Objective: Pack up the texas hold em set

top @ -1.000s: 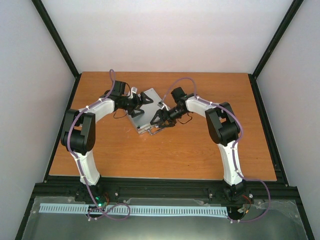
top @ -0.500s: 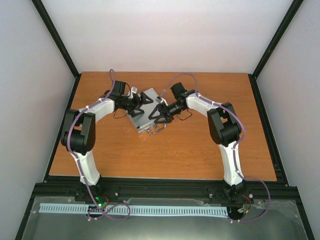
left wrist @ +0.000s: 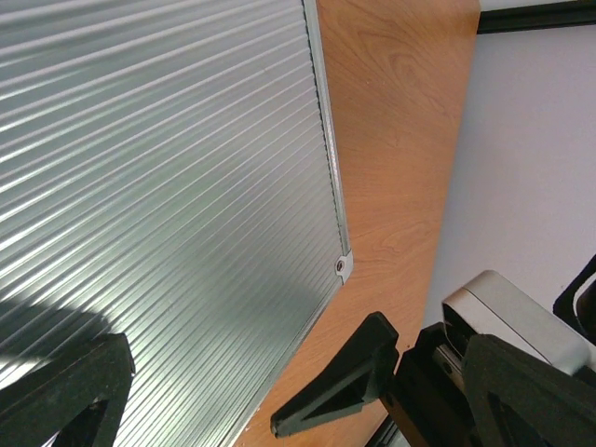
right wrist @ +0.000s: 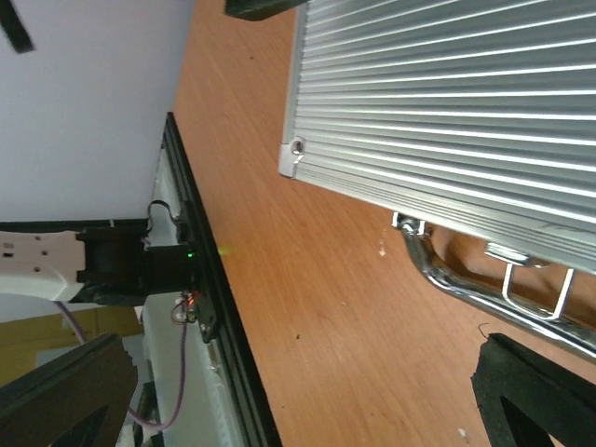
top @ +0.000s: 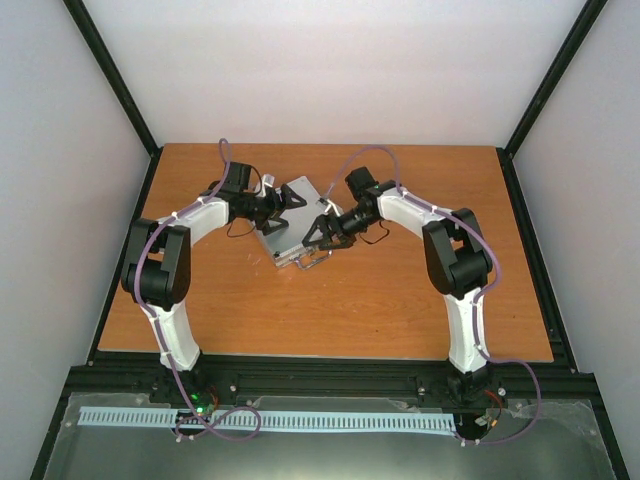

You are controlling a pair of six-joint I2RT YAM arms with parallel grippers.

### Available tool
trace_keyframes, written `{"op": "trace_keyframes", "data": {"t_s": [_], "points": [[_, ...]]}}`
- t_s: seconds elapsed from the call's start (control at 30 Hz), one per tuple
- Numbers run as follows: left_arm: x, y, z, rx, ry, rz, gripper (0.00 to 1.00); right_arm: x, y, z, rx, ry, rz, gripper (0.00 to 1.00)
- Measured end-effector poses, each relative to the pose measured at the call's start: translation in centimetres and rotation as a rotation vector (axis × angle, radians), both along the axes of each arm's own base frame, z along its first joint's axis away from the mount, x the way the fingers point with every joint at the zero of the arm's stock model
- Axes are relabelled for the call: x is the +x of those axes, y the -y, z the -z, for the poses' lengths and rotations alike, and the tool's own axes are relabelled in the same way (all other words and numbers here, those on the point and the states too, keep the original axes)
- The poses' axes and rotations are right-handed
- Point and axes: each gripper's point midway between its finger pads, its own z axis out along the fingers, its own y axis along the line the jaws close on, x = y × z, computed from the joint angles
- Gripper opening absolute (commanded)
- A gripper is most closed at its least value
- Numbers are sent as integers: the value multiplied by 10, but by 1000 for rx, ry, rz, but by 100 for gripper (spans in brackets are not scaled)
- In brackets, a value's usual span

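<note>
Toward the far middle of the worktop [top: 400, 290] — one ribbed silver case [top: 300, 193], closed, lying flat, chrome handle [right wrist: 466, 284] facing the near edge. Left pincer [top: 283, 203] over its far-left part, jaws wide apart; right pincer [top: 318, 238] by the handle — likewise spread, gripping nothing.

A wooden table [top: 330, 300] stands inside an enclosure of plain white walls [top: 330, 70]. Black frame posts [top: 110, 75] run up the rear corners. A black rail [top: 330, 372] borders the table's near edge. Lighting is even.
</note>
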Motion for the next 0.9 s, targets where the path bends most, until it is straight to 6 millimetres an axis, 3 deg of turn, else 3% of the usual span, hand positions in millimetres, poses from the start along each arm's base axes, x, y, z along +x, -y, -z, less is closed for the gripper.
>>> {"op": "trace_keyframes", "data": {"t_s": [0.4, 0.53, 0.9], "points": [[0, 0, 0, 0, 0, 0, 100, 14, 2, 28, -113, 84, 32, 100], [0, 0, 0, 1, 0, 0, 100, 12, -1, 46, -141, 69, 24, 100], [0, 0, 0, 3, 1, -2, 100, 3, -18, 65, -250, 173, 8, 100]]}}
